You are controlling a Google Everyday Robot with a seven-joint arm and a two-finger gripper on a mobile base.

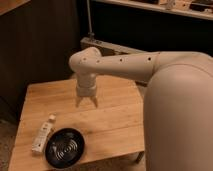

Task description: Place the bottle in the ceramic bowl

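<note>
dim room, dark panelled wall at the far side, a pale wooden table (117,122) in the middle.

at the near left of that table, the bottle (42,136): laid flat, cap toward the far side, just left of the ceramic bowl (64,148); could not tell whether touching its rim. bowl empty, set at the near edge.

right of these and farther back, the gripper (87,103): hung above bare boards, well apart from the bottle, pointed straight down, its two fingers spread with a clear gap between, holding nothing.

judged as the reach stage, bottle not yet grasped. called for a move toward the near left, with the wrist turned so the fingers straddled the bottle across its slim width, not along its length. best lowered over the mid-body, minding the bowl's rim close on the right. needed a firm close, since a smooth round body could have rolled. after that, only a short lift, a small shift right and a low release over the bowl's centre.

further right, the arm (122,64): reached leftward nearly level from the bulky white body (180,120) at the right edge, wrist bent squarely down.
</note>
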